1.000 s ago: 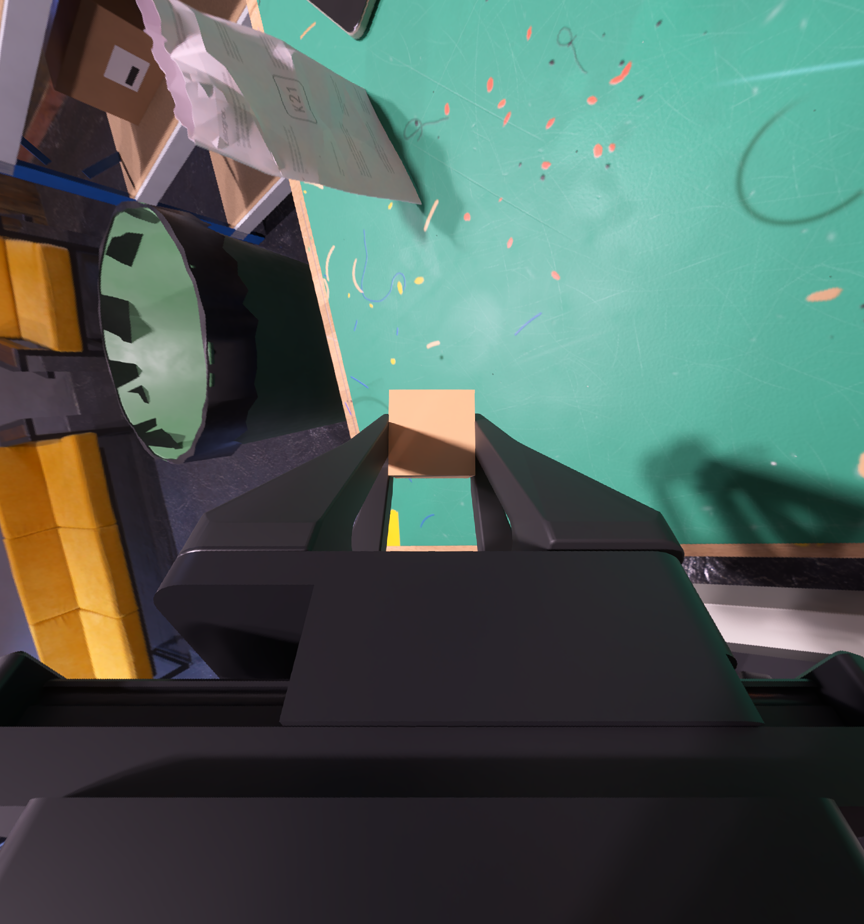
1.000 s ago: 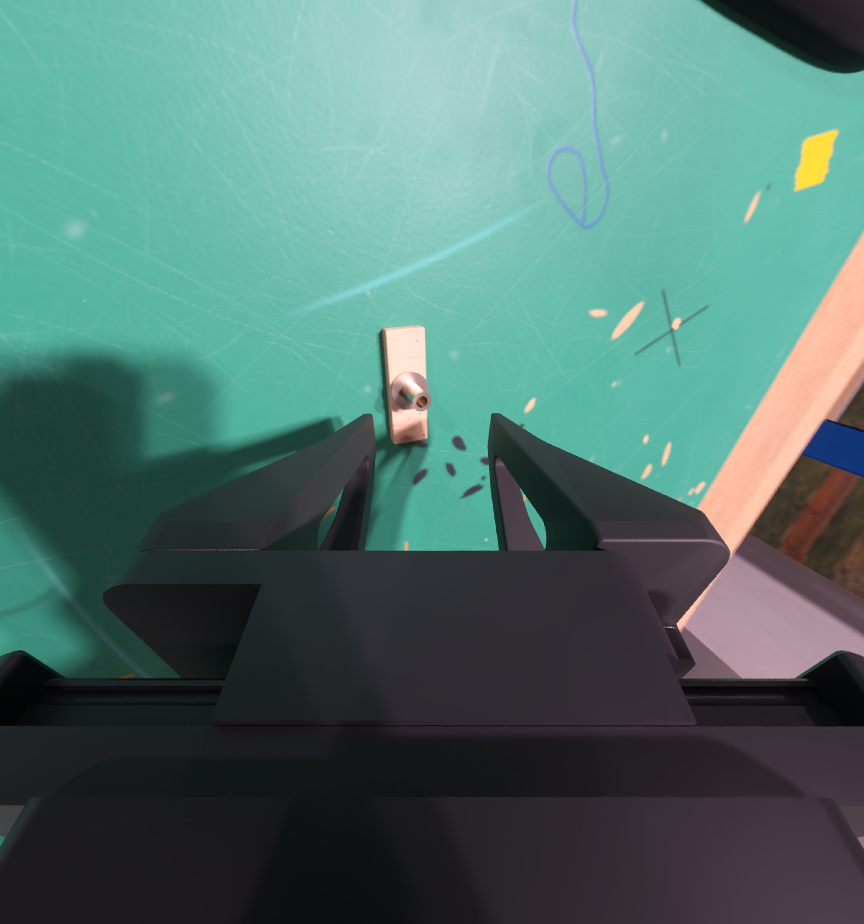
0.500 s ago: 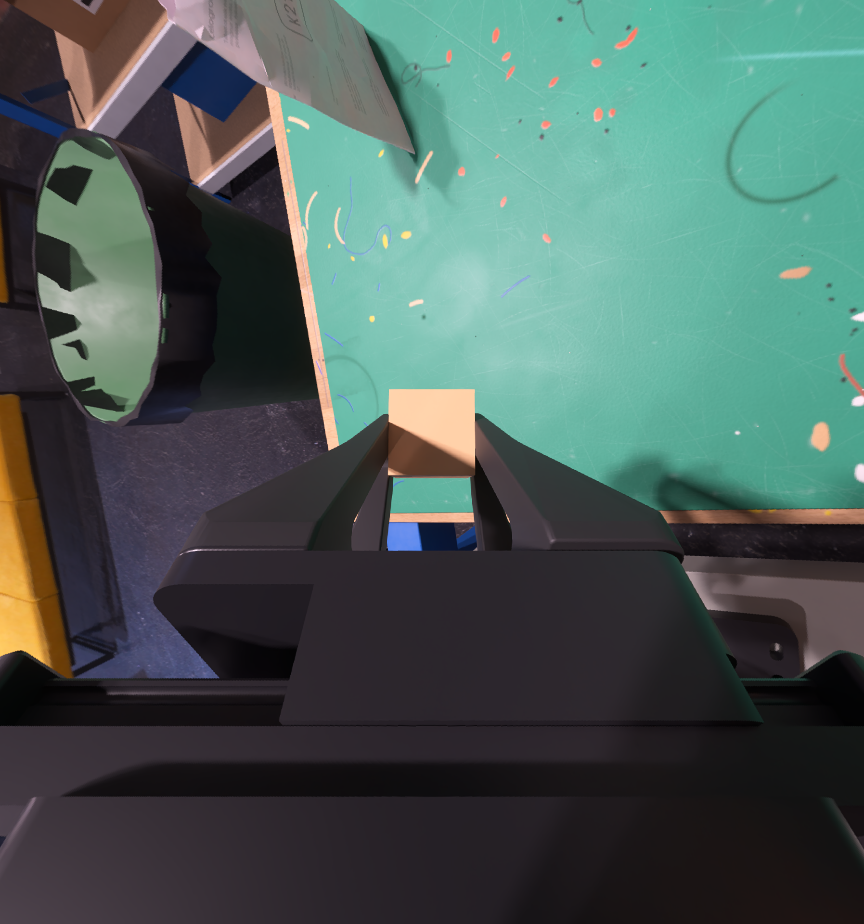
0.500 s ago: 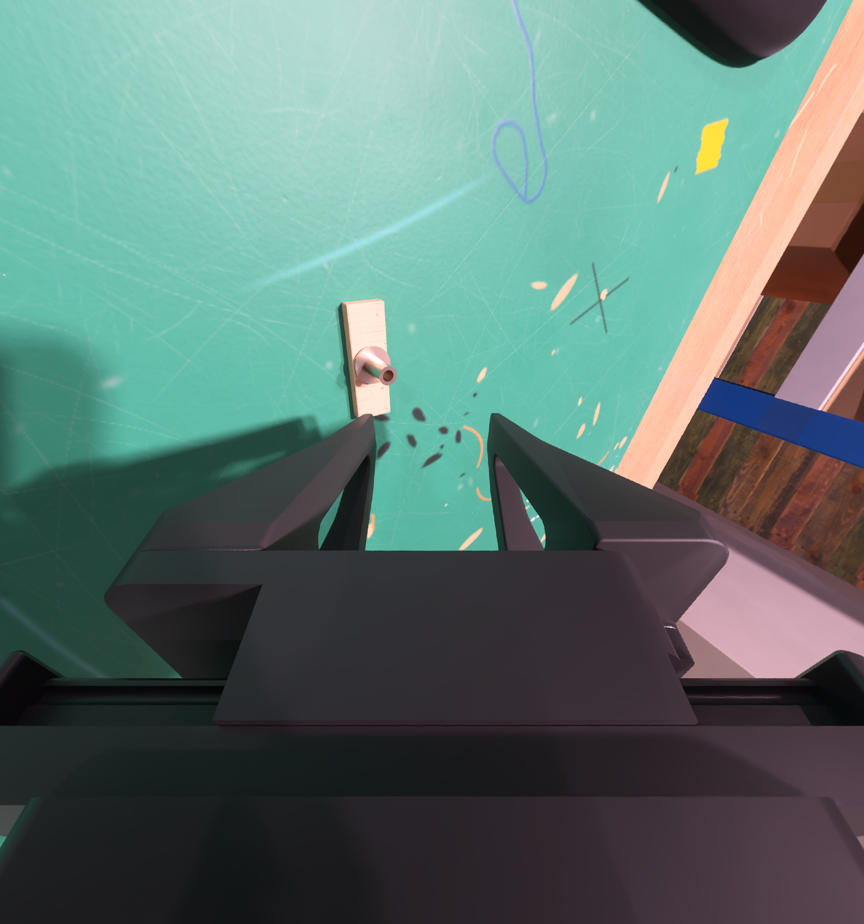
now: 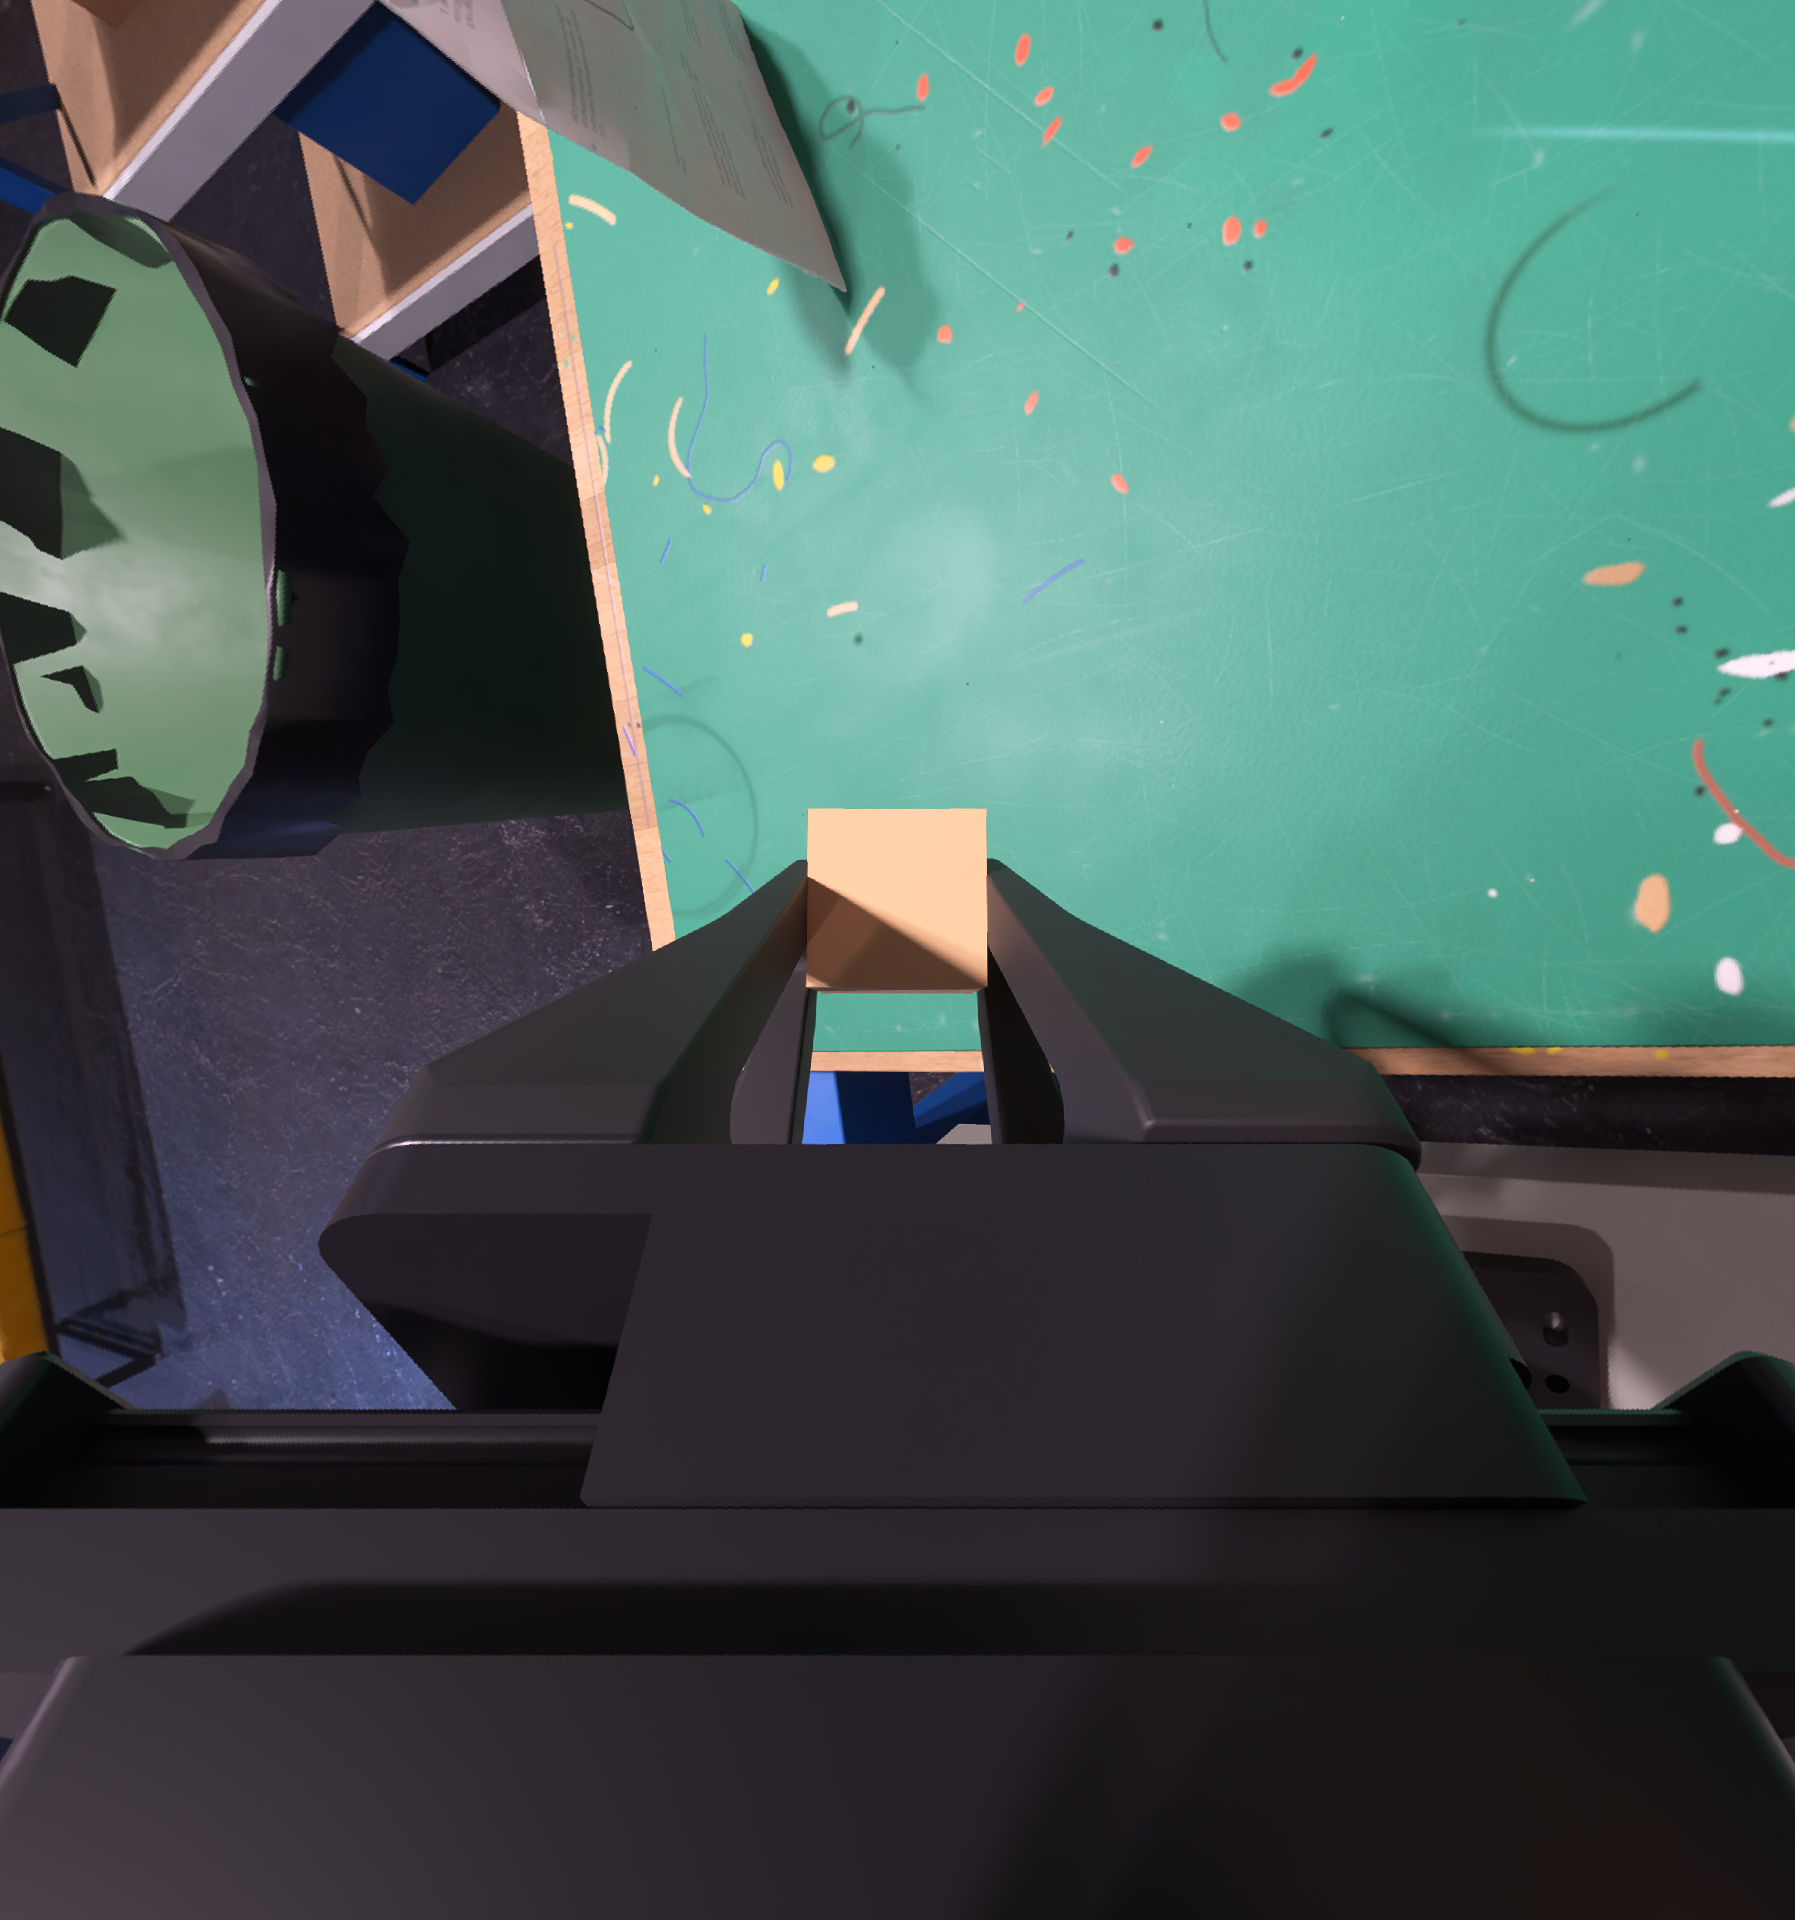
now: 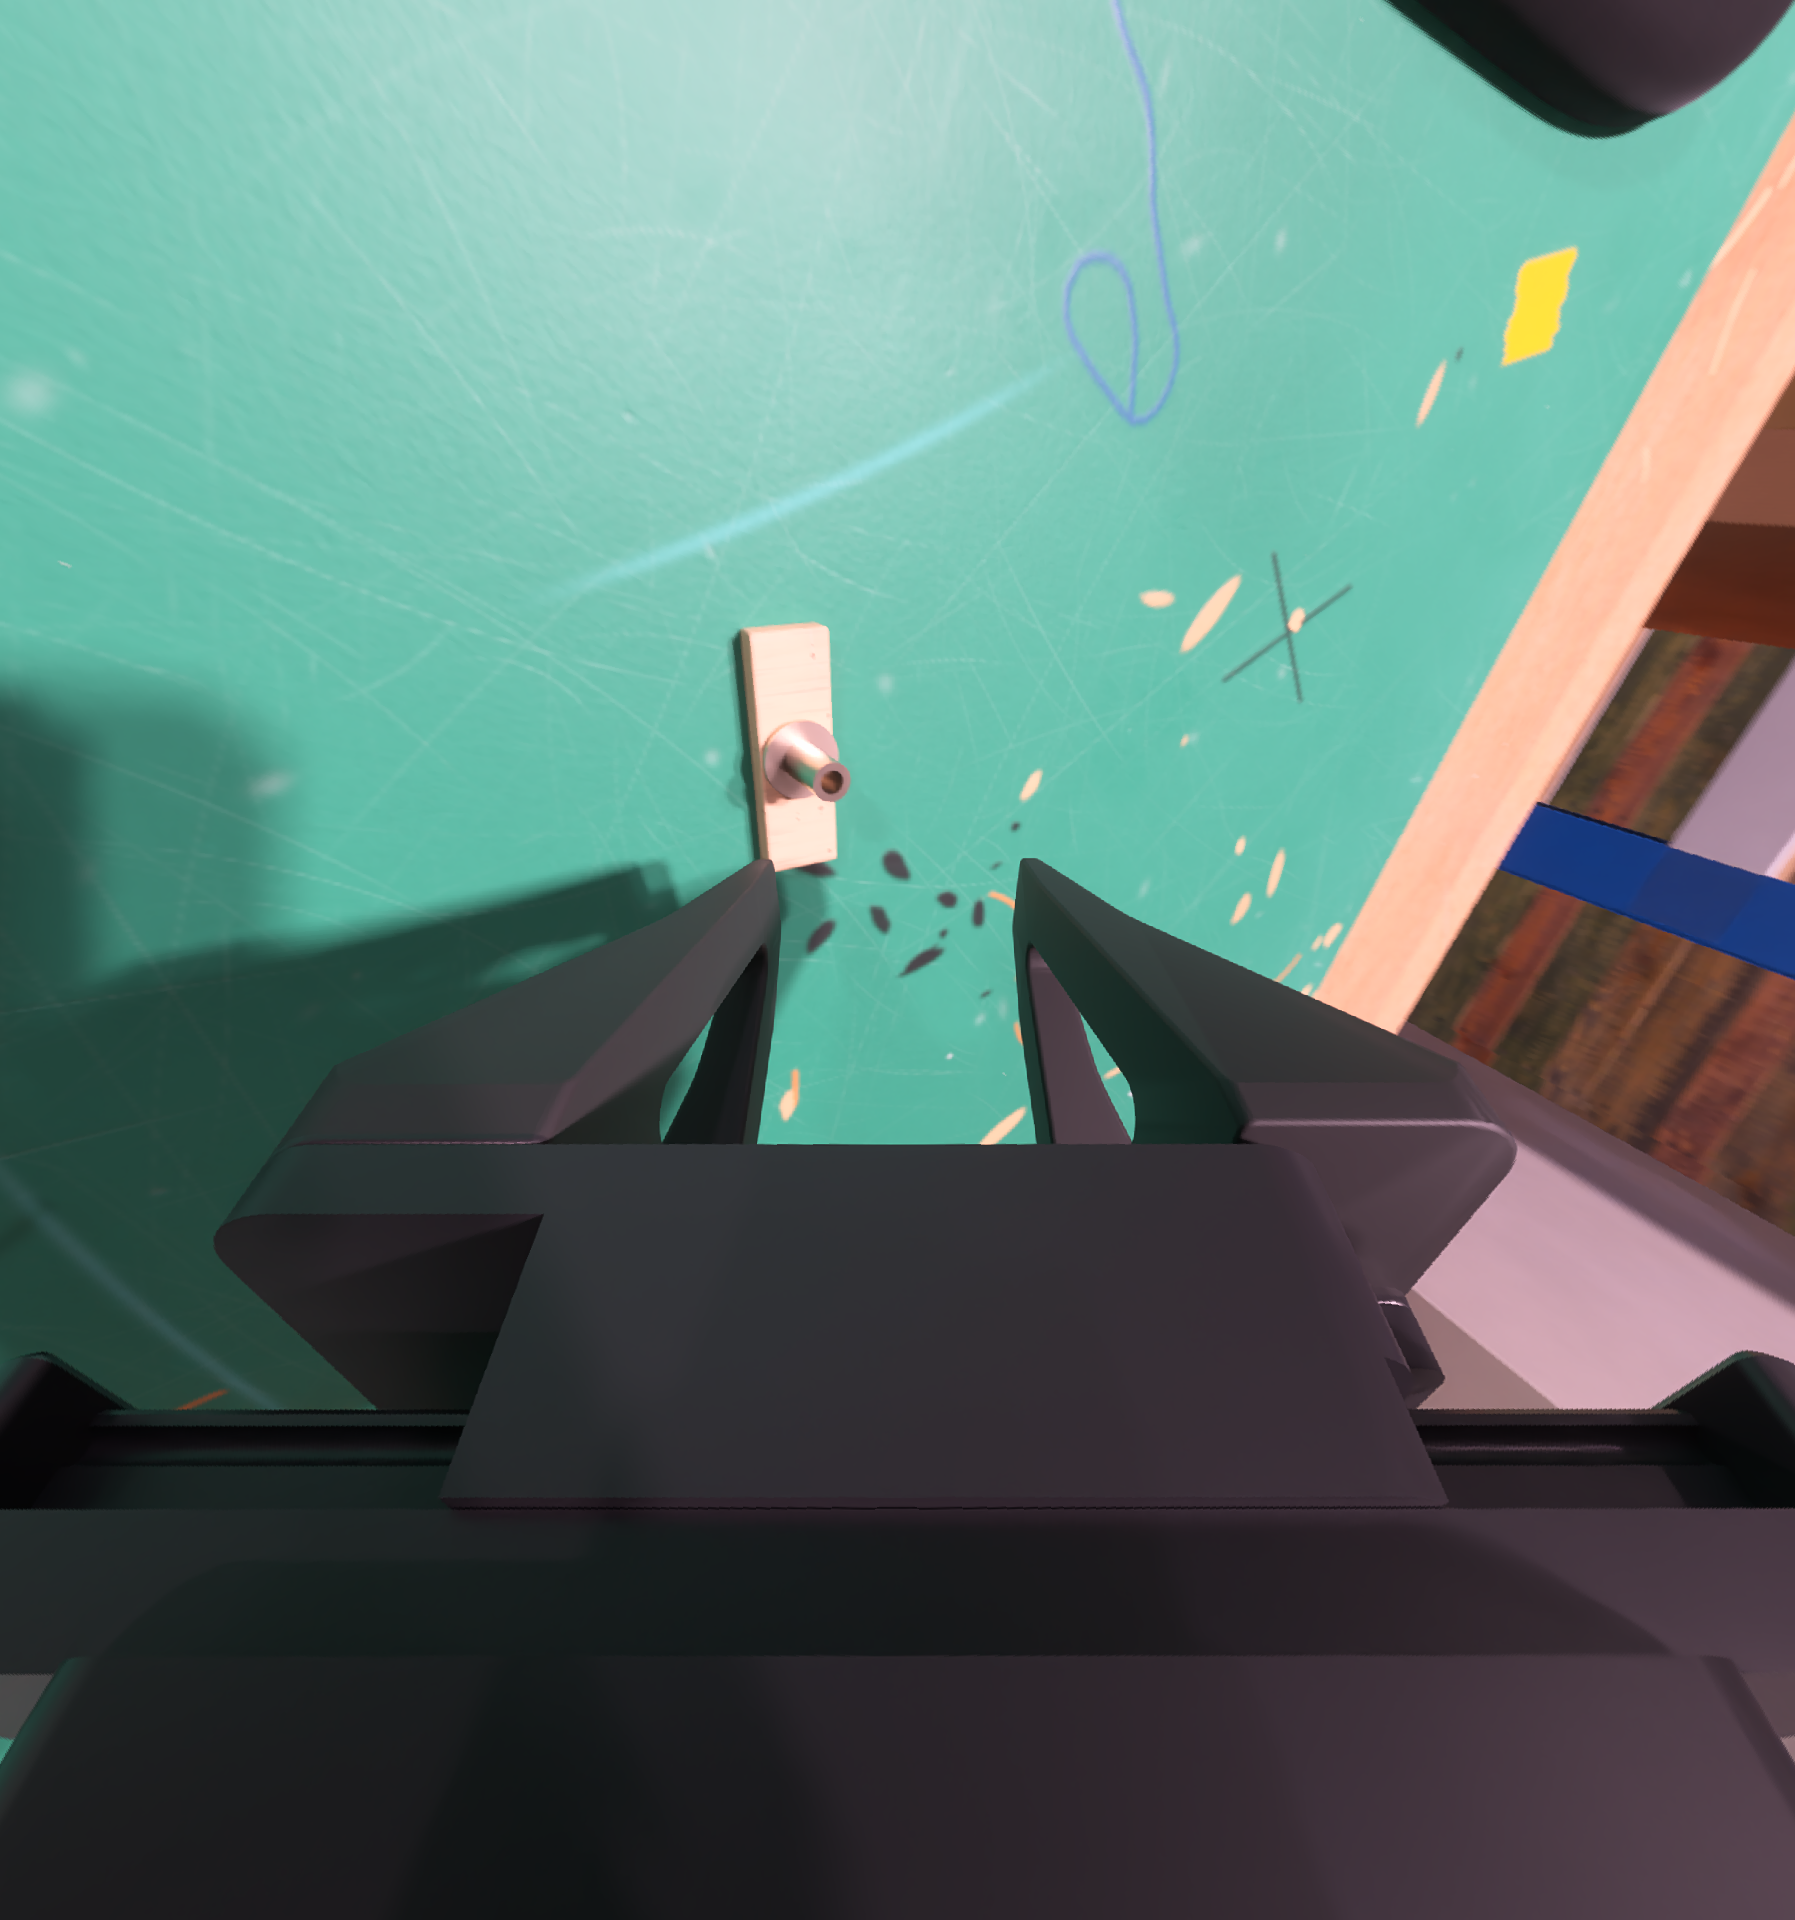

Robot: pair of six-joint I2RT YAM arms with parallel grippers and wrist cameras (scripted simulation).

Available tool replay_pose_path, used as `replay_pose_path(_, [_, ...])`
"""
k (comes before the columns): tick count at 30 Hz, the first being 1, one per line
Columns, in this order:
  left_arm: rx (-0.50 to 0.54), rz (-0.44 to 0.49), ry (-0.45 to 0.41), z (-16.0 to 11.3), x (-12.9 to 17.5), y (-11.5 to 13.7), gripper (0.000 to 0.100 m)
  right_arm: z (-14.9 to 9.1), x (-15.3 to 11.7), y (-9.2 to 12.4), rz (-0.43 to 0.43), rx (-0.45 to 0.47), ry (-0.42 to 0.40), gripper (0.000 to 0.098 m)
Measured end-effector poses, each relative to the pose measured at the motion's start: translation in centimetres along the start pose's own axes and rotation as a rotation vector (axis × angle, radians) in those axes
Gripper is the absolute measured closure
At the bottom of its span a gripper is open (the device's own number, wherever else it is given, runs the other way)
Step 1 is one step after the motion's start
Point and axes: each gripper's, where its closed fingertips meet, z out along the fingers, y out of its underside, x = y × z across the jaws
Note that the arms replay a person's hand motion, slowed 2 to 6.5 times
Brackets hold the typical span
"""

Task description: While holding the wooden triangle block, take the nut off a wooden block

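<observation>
In the left wrist view my left gripper (image 5: 895, 883) is shut on a light wooden triangle block (image 5: 895, 894) and holds it in the air above the near left corner of the green table (image 5: 1236, 582). In the right wrist view a small flat wooden block (image 6: 791, 743) lies on the green table (image 6: 457, 416), with a silver metal nut (image 6: 805, 774) standing up from its middle. My right gripper (image 6: 893, 883) is open and empty, above the table, just this side of the block and a little to its right.
A dark bin with a green inside (image 5: 145, 520) stands off the table's left edge. A sheet of paper (image 5: 685, 114) overhangs the far left edge. Cardboard boxes on shelving (image 5: 249, 125) stand beyond. The table's wooden right edge (image 6: 1599, 520) runs diagonally. A dark object (image 6: 1599, 52) sits top right.
My left gripper has drawn back toward the table's near edge with the block still in it. My right gripper view has shifted; the block with the nut now sits just left of centre.
</observation>
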Motion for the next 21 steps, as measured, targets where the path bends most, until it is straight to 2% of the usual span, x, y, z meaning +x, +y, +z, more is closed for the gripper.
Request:
replay_pose_path(9, [-0.006, 0.002, 0.009, -0.1, 0.2, 0.1, 0.075, -0.7, -0.6, -0.9, 0.122, 0.120, -0.215, 0.0598])
replay_pose_path(21, [-0.031, -0.012, 0.018, -0.1, 0.2, 0.7, 0.075, 0.6, -0.7, -1.0, 0.099, 0.108, -0.288, 0.0630])
